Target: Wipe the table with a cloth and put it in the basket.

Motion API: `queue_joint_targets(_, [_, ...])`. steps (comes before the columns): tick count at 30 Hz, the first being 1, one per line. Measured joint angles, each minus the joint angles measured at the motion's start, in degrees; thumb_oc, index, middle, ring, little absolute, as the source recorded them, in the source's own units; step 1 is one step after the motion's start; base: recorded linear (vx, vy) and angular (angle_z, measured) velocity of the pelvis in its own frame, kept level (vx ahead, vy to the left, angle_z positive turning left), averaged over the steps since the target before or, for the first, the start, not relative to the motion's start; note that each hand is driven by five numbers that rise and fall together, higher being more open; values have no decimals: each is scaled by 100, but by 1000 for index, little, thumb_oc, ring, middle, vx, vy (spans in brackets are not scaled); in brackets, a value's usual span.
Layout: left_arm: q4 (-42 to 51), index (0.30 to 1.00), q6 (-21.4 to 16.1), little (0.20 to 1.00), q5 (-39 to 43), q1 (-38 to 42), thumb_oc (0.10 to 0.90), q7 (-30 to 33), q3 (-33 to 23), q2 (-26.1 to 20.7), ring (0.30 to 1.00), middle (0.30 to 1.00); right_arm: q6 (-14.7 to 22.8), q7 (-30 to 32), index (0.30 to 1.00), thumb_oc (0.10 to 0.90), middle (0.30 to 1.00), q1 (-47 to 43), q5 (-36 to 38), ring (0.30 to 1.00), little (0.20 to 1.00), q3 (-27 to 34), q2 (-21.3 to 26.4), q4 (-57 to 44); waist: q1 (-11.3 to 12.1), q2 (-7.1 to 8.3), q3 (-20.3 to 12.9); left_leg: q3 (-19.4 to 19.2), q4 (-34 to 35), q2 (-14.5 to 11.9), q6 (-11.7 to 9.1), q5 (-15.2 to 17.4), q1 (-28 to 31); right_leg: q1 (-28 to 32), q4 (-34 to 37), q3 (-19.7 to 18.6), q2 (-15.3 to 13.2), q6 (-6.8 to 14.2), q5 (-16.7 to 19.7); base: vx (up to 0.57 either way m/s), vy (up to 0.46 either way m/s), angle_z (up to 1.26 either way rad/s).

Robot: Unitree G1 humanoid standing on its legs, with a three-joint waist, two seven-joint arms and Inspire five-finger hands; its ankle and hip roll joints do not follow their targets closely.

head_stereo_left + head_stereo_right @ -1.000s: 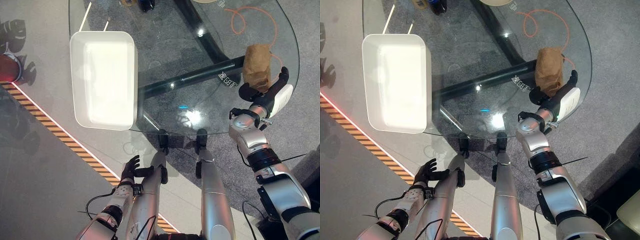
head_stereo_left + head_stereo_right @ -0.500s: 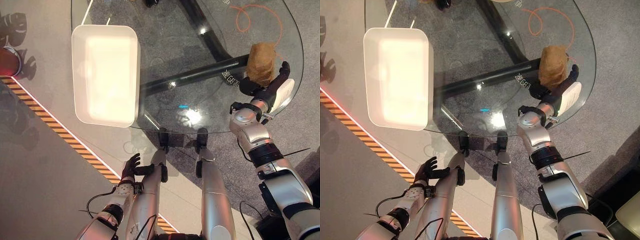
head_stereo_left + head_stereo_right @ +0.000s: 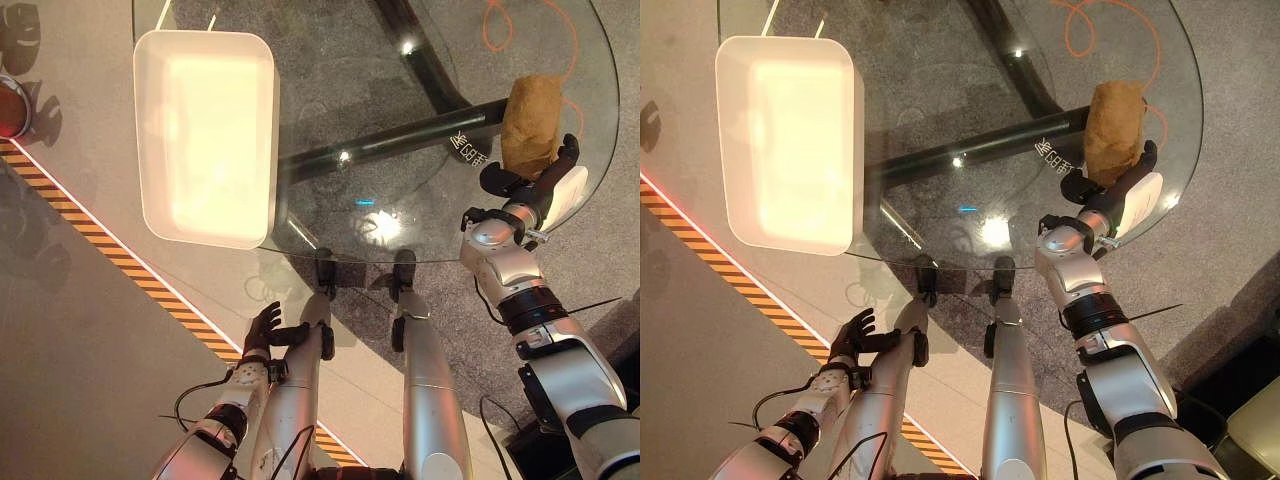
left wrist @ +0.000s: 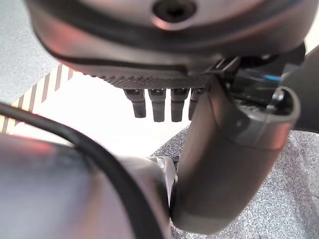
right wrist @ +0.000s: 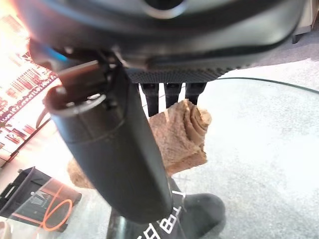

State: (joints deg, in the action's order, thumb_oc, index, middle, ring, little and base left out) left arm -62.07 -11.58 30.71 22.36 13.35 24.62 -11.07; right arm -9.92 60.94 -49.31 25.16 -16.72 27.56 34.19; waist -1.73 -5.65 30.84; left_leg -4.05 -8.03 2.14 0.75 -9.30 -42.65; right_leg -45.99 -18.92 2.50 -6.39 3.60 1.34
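Brown cloth, bunched, lies against the straight fingers of the right hand at the right edge of the frame, the hand held above the round glass counter. Left hand hangs low at the lower left, fingers relaxed and empty. Next, I judge, the cloth must be gripped and carried across to the white basket at the upper left, well apart from it.
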Motion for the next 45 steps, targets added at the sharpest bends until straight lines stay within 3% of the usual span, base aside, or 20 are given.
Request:
queue_joint_targets(16, [38, 900, -2, 900, 55, 203, 800, -5, 172, -14, 900, 900, -103, -6, 900, 800, 900, -759, 94, 900, 900, -42, 353, 940, 166, -1, 0, 50, -92, 35, -16, -34, -304, -379, -305, 14, -49, -29, -118, 3, 0, 1])
queue_joint_targets(17, [39, 900, -2, 900, 91, 214, 800, -5, 176, -17, 900, 900, -99, -7, 846, 737, 846, -782, 134, 846, 837, -42, 366, 962, 165, -1, 0, 55, -115, 35, -16, -34, -330, -395, -309, 14, -49, -29, -119, 0, 0, 0])
queue_joint_targets(18, [40, 900, -1, 900, 139, 216, 800, -5, 176, -17, 900, 900, -98, -14, 629, 484, 629, -809, 146, 629, 584, -42, 378, 963, 164, -1, 0, 58, -119, 38, -16, -35, -348, -415, -316, 14, -53, -29, -119, 0, 0, 0])
queue_joint_targets(19, [45, 900, -1, 900, 172, 217, 800, -5, 176, -17, 900, 900, -98, -20, 300, 100, 300, -839, 168, 300, 200, -42, 397, 963, 164, -1, 0, 58, -119, 43, -16, -35, -362, -438, -331, 15, -57, -29, -119, 0, 0, 0])
queue_joint_targets(29, [175, 900, 12, 900, 223, 216, 800, -4, 191, -78, 900, 900, -89, -214, 300, 100, 300, -934, 304, 300, 200, -34, 752, 1004, 162, -2, 0, 66, -205, 45, -43, -22, -523, -598, -425, 14, -63, -64, -133, 0, 0, 0])
queue_joint_targets(40, [341, 900, 32, 900, 253, 215, 800, -6, 202, -123, 900, 900, -48, -238, 300, 100, 300, -1005, 418, 300, 200, -32, 836, 965, 166, -4, -1, 77, -323, 54, -43, -20, -694, -792, -593, -4, -80, -83, -175, 5, 12, 0])
queue_joint_targets(45, [782, 900, 430, 900, 265, 214, 800, 272, 193, -138, 900, 900, -93, -237, 300, 100, 300, -1164, 412, 300, 200, -22, 843, 1028, 165, -5, -3, 74, -499, 54, -16, 6, -863, -927, -702, -14, -86, -66, -187, 8, 26, 0])
